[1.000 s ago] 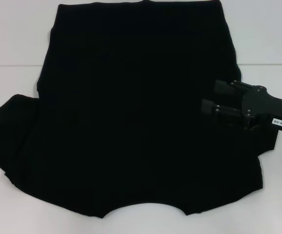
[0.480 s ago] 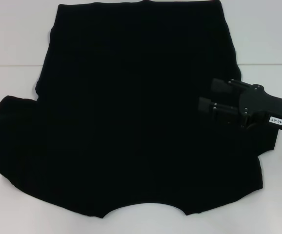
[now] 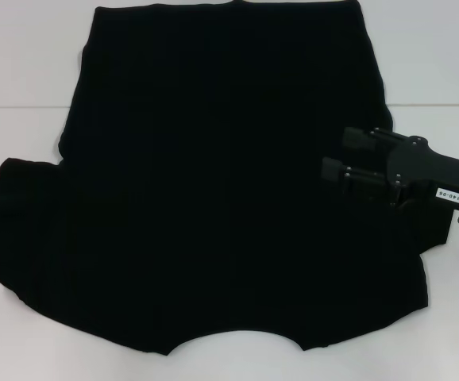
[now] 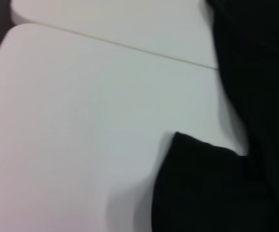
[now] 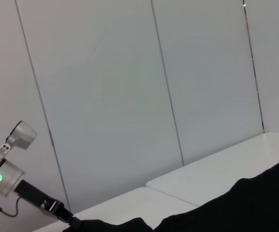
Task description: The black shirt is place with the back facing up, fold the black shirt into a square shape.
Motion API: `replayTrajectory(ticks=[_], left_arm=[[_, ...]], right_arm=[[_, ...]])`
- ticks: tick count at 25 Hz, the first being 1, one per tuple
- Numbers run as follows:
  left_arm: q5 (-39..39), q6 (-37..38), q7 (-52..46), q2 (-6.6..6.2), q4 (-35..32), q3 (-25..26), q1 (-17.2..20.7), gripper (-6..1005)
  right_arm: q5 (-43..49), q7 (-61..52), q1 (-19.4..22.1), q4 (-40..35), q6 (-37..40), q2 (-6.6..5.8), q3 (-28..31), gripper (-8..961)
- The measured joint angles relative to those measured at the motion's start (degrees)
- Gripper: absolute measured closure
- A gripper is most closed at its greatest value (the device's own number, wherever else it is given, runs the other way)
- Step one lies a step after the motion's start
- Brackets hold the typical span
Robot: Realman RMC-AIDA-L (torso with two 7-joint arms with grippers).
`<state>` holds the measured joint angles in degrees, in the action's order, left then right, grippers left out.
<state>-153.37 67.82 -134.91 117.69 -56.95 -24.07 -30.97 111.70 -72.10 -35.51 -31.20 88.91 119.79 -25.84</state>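
Observation:
The black shirt (image 3: 214, 198) lies spread flat on the white table (image 3: 23, 71), its curved neck edge toward me and its hem at the far side. Its left sleeve (image 3: 15, 222) fans out to the head view's left edge; the left wrist view shows that sleeve's corner (image 4: 207, 188). My right gripper (image 3: 347, 159) hovers over the shirt's right side, pointing left, with black cloth under its body. My left gripper is outside the head view. In the right wrist view the left arm's black end (image 5: 57, 212) reaches the shirt's edge (image 5: 245, 203).
A seam (image 3: 15, 107) runs across the white table behind the sleeve. Bare table shows on both sides of the shirt and at the front corners. Grey wall panels (image 5: 130, 96) stand beyond the table.
The left sleeve has spread out flatter and farther to the left. My right gripper has crept a little to the left over the shirt.

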Motion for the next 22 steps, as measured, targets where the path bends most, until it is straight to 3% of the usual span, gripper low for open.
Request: replayTrajectory(ticks=[5, 10, 16, 22], left_arm=[[2.7, 1.37, 0.61, 0.34, 0.46, -2.23, -1.83, 1000], [7.22, 1.14, 0.83, 0.7, 2.07, -8.93, -4.11, 999], [12.97, 2.2, 6.38, 3.32, 2.47, -15.08, -5.41, 1000], [15.17, 2.64, 13.06, 4.93, 4.43, -18.54, -5.55, 1000]], right_arm=[[0.0, 0.07, 0.0, 0.0, 0.0, -0.07, 0.0, 134], [0.06, 0.17, 0.1, 0.0, 0.13, -0.15, 0.0, 134], [0.06, 0.61, 0.53, 0.0, 0.36, -0.17, 0.0, 134], [0.02, 0.78, 0.62, 0.0, 0.44, -0.18, 0.21, 134]])
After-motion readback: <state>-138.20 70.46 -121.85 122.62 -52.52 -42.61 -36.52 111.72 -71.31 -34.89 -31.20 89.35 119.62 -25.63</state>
